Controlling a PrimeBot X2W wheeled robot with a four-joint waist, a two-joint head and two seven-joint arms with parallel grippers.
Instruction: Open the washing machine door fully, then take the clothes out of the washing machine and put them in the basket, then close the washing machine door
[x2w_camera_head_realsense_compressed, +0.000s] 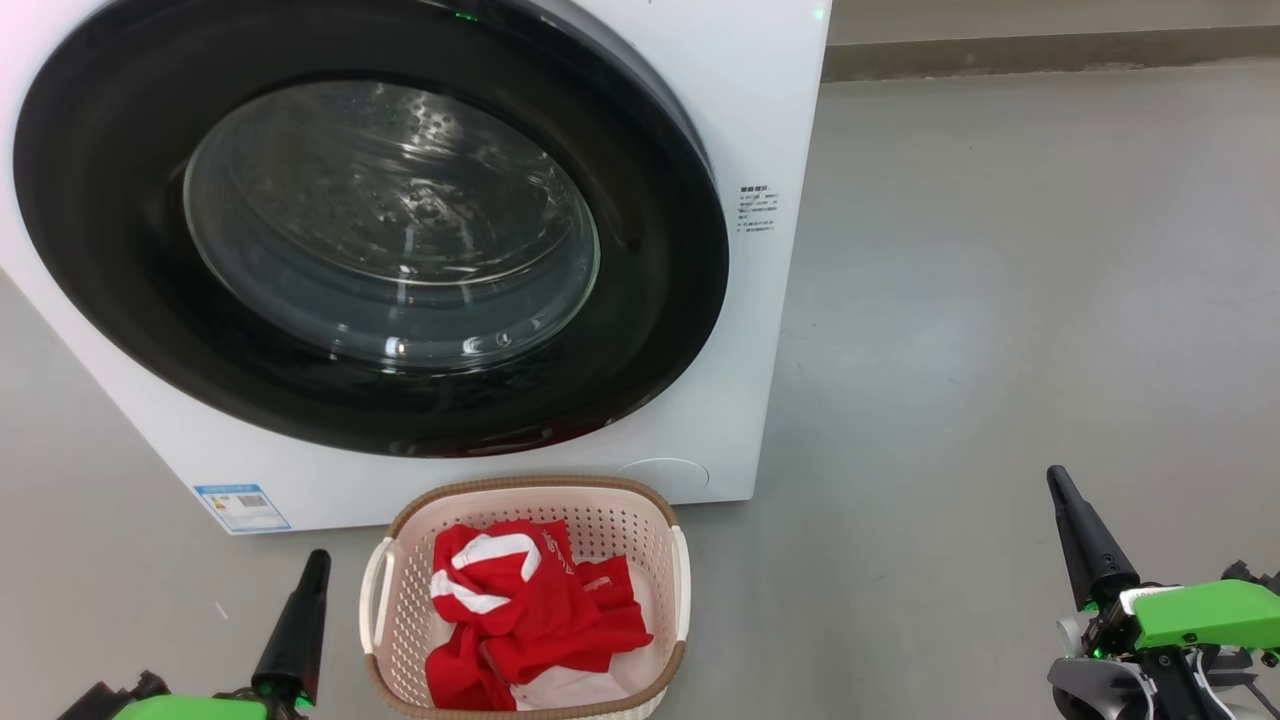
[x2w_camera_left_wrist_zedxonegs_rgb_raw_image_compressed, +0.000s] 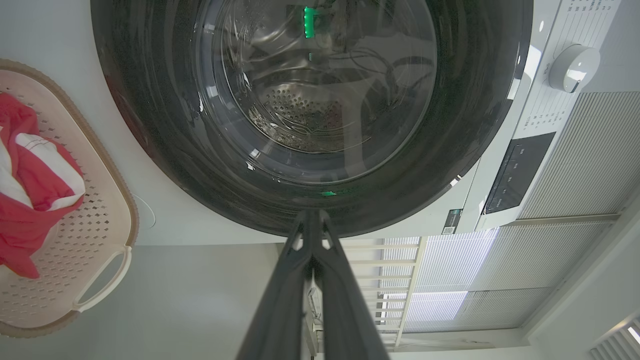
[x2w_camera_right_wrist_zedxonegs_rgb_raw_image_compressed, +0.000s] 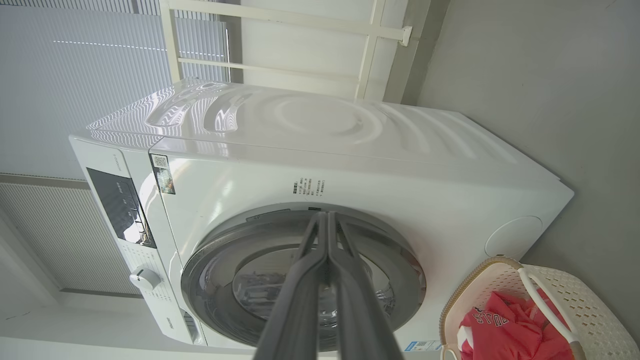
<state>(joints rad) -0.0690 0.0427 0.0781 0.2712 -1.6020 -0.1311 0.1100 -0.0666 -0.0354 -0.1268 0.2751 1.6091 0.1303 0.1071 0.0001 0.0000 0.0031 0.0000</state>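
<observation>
Lower left of head view: left gripper (x2w_camera_head_realsense_compressed: 318, 558), fingers pressed together, holding nothing, just left of basket (x2w_camera_head_realsense_compressed: 530, 488). Lower right: right gripper (x2w_camera_head_realsense_compressed: 1056, 478), likewise pressed together, empty, well apart from basket. Bottom centre: basket on floor, holding clothes (x2w_camera_head_realsense_compressed: 540, 610), red with white trim. Upper left, above basket: washing machine door (x2w_camera_head_realsense_compressed: 390, 225) closed against washing machine (x2w_camera_head_realsense_compressed: 770, 110), perforated drum visible through glass.

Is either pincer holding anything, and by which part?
Nothing held. Left pincer and right pincer are shut and empty; the clothes lie in the basket.
</observation>
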